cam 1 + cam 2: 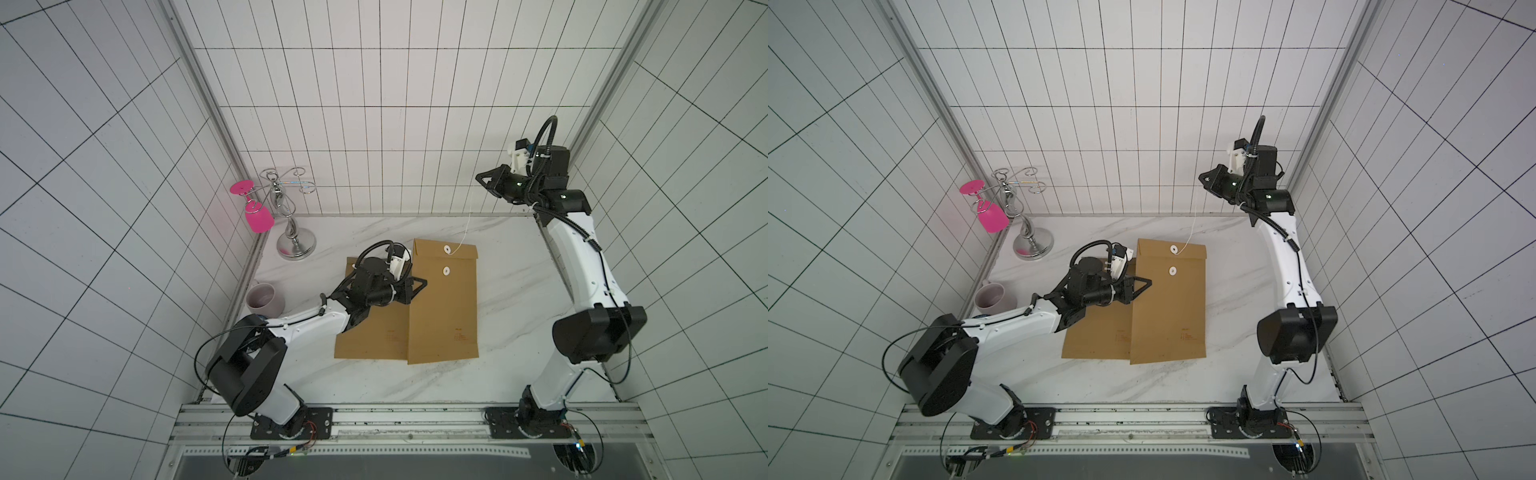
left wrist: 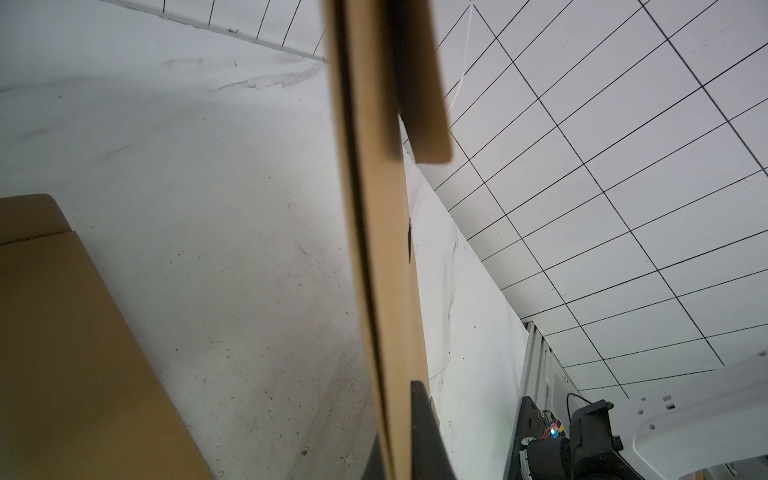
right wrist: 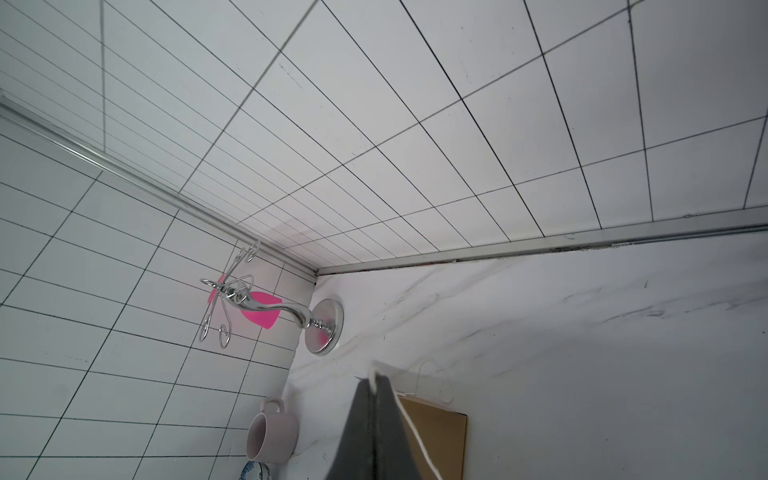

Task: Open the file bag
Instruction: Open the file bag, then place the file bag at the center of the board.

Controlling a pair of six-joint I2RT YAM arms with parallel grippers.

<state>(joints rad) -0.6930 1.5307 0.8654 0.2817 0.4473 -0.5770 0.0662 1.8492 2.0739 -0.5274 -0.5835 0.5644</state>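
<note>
Left gripper (image 1: 419, 284) is well above the tabletop (image 1: 515, 291), jaws clamped tight on the left edge of the file bag (image 1: 444, 316). The left wrist view shows it plainly: the brown edge (image 2: 374, 249) runs straight through between the two dark fingers (image 2: 424, 432). The bag is held up over the middle of the tabletop, long side running front to back, its left edge overlapping a second bag (image 1: 370, 336) that sits flat beside it under the left arm.

Up at the back, the right gripper (image 1: 478, 178) hangs high near the rear wall, well above the tabletop. Its jaws are pressed together, pinching the white string (image 1: 467, 224), and the right wrist view catches the strand (image 3: 415, 432) coming out of the closed fingertips (image 3: 374, 390). In both top views the string runs down from there to the upper disc (image 1: 447, 249) on the flap (image 1: 461, 249). The lower disc (image 1: 446, 271) sits just below on the bag's face. From the left wrist, the flap (image 2: 424, 104) stands a little off the body.

Off in the back-left corner: a chrome rack (image 1: 291, 220) with a pink glass (image 1: 257, 218) hanging upside down, and a pale mug (image 1: 264, 298) by the left wall.
</note>
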